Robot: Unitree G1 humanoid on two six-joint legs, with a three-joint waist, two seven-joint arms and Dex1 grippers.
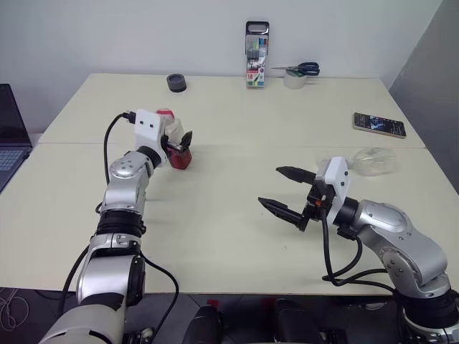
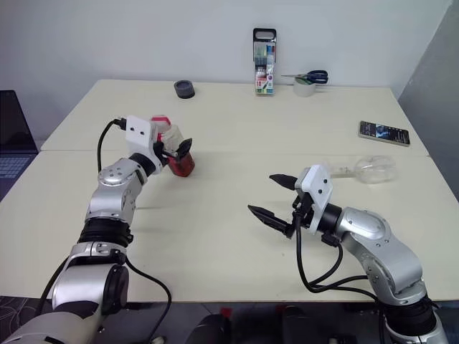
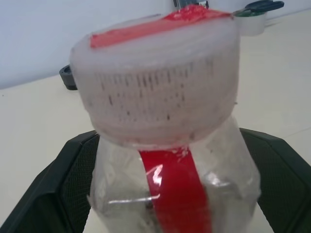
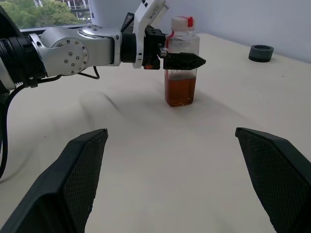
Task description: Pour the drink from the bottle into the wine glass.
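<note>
- Standing upright on the table (image 1: 229, 236), toward its left edge and about midway back, is the bottle (image 4: 181, 63), cap (image 3: 155, 87) on, a red strip running over the cap and down the neck.
- The drink (image 4: 180, 90) fills the lower part of the bottle, amber-red through the clear wall.
- The left gripper (image 1: 181, 145) is level at the bottle, its black fingers (image 4: 183, 61) spread wide, one on each side of the body; whether they touch it cannot be told.
- The right gripper (image 1: 285, 189) hangs above the table nearer the front edge, right of centre, fingers (image 1: 280, 210) wide apart and holding nothing, pointing toward the bottle.
- The wine glass (image 1: 371, 162) lies on its side near the right edge, its stem end just behind the right gripper.
- Along the far edge: a dark round cap (image 1: 176, 83), a pack of markers (image 1: 257, 56), and scissors (image 1: 300, 69) on a tape roll (image 1: 295, 80).
- A phone (image 1: 379, 125) lies toward the far right corner.
</note>
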